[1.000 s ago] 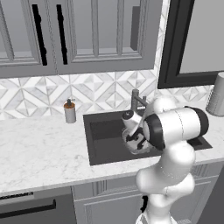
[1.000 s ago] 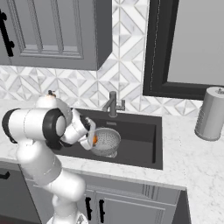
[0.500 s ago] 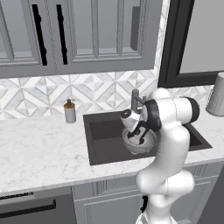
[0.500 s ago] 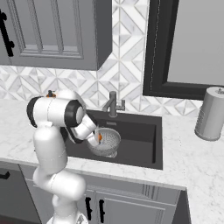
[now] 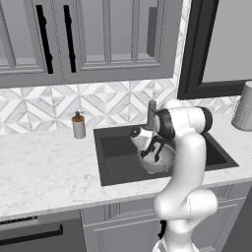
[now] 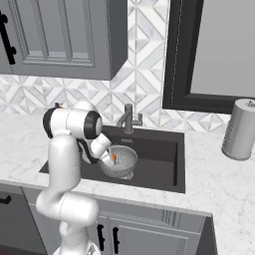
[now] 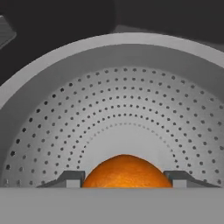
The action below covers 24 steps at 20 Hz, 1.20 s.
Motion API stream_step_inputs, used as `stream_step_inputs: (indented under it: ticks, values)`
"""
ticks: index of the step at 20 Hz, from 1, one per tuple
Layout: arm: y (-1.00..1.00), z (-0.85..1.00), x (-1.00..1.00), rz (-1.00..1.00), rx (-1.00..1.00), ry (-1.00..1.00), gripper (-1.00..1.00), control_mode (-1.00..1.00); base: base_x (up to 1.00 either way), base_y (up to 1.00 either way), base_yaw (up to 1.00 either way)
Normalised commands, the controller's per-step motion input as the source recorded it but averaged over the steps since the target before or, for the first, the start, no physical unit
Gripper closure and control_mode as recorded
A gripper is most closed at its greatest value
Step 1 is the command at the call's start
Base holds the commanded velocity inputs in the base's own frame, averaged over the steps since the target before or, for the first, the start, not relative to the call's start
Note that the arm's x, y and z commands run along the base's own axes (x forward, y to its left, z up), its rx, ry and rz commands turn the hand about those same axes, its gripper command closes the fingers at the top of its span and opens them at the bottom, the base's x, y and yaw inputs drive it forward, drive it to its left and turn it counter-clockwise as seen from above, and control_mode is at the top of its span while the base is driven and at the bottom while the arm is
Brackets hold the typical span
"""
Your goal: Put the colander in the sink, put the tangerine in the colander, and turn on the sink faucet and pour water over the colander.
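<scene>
We find the tangerine (image 7: 126, 171) clamped between the gripper (image 7: 126, 178) fingers, just above the perforated bowl of the colander (image 7: 118, 113). The colander sits inside the sink (image 6: 154, 159), below the sink faucet (image 6: 127, 118). A soap dispenser (image 5: 78, 125) stands on the counter (image 5: 44, 167) nearby.

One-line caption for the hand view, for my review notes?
Gripper shut on the tangerine, held over the perforated bowl of the colander.

White marble counter (image 5: 44, 167): soap dispenser (image 5: 78, 125), grey canister (image 6: 239, 129); sink (image 6: 159, 167) holds colander (image 6: 124, 160).
</scene>
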Motion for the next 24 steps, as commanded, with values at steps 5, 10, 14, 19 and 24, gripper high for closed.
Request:
stream_step_inputs:
  ticks: [5, 10, 14, 19, 24]
  values:
    - [0.08, -0.67, 0.14, 0.05, -0.03, -0.05, 1.0, -1.0, 0.0, 0.0, 0.0]
    - [0.04, -0.8, 0.11, 0.06, -0.02, -0.05, 1.0, -1.0, 0.0, 0.0, 0.0]
    - [0.01, -0.56, 0.0, 0.07, -0.01, -0.14, -1.0, -1.0, 0.0, 0.0, 0.0]
    - [-0.09, -0.16, -0.05, 0.11, 0.0, -0.2, -1.0, -1.0, 0.0, 0.0, 0.0]
    - [-0.06, -0.03, -0.12, 0.13, 0.0, -0.12, -1.0, -1.0, 0.0, 0.0, 0.0]
